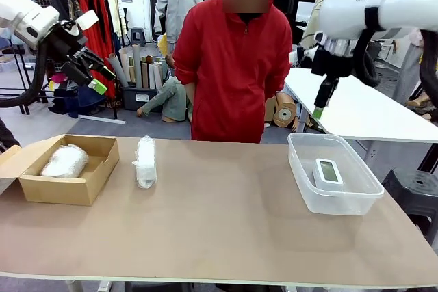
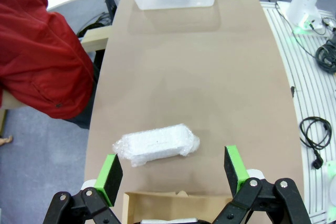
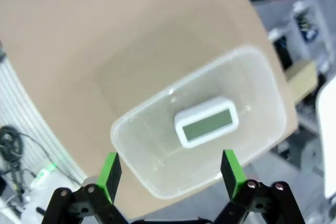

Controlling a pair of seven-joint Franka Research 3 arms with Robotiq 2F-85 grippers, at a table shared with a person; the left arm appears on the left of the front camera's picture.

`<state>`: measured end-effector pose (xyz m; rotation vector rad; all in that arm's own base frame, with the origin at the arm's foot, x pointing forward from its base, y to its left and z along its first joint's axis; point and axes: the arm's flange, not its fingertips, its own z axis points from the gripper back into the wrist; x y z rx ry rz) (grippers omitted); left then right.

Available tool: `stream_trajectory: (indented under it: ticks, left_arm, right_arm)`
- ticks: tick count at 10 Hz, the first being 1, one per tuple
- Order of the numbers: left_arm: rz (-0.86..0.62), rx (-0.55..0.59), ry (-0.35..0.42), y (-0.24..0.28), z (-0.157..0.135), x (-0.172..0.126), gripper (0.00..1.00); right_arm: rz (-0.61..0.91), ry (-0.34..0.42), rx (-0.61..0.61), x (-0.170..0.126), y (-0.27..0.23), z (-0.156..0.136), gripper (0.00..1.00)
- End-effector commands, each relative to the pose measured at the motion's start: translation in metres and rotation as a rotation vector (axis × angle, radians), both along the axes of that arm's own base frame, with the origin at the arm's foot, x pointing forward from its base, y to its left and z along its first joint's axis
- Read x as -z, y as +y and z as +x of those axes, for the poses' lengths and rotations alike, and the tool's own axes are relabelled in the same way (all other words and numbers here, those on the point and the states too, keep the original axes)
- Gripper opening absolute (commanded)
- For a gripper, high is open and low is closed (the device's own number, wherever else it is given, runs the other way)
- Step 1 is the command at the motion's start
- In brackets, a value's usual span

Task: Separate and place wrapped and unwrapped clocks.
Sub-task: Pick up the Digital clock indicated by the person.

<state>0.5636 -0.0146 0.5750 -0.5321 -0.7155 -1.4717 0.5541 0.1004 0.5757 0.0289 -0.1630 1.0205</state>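
- Right end of table: bare clock (image 1: 328, 171) lies flat, screen up, inside clear tub (image 1: 298, 166).
- Wrapped bundle (image 1: 145, 161) lies on bare table (image 1: 226, 223), just right of cardboard box (image 1: 65, 191), not touching it.
- Second wrapped bundle (image 1: 65, 161) sits inside that box, at left.
- Left gripper (image 2: 172, 174) hangs high over left end, jaws spread, nothing held.
- Right gripper (image 3: 170, 169) hangs over tub, jaws spread, nothing held.
- Person in red jacket (image 1: 233, 66) stands at far edge, centre.
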Motion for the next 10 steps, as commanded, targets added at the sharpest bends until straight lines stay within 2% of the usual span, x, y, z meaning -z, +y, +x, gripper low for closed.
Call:
stream_trajectory:
  ticks: [1, 3, 4, 5, 6, 7, 8, 10]
  left_arm:
    - [0.01, 0.002, 0.002, 0.001, -0.003, -0.001, 1.0]
    - [0.01, 0.002, 0.002, 0.001, -0.003, -0.001, 1.0]
    - [0.01, 0.002, 0.002, 0.001, -0.003, -0.001, 1.0]
    - [0.01, 0.002, 0.002, 0.001, -0.003, -0.001, 1.0]
    - [0.01, 0.002, 0.002, 0.001, -0.003, -0.001, 1.0]
    - [0.01, 0.002, 0.002, 0.001, -0.003, -0.001, 1.0]
    - [0.01, 0.002, 0.002, 0.001, -0.003, -0.001, 1.0]
    - [0.01, 0.002, 0.002, 0.001, -0.003, -0.001, 1.0]
  right_arm:
    - [0.179, 0.026, -0.159, -0.005, -0.019, -0.004, 1.0]
    - [0.243, 0.065, -0.277, -0.017, -0.034, 0.007, 1.0]
    - [0.265, 0.033, -0.408, -0.017, -0.045, 0.008, 1.0]
    - [0.272, 0.004, -0.454, -0.02, -0.054, 0.012, 1.0]
    - [0.259, -0.025, -0.438, -0.015, -0.057, 0.011, 1.0]
    - [0.289, -0.017, -0.416, -0.012, -0.057, 0.018, 1.0]
    - [0.245, -0.003, -0.414, -0.015, -0.052, 0.006, 1.0]
    - [0.245, -0.003, -0.414, -0.015, -0.052, 0.006, 1.0]
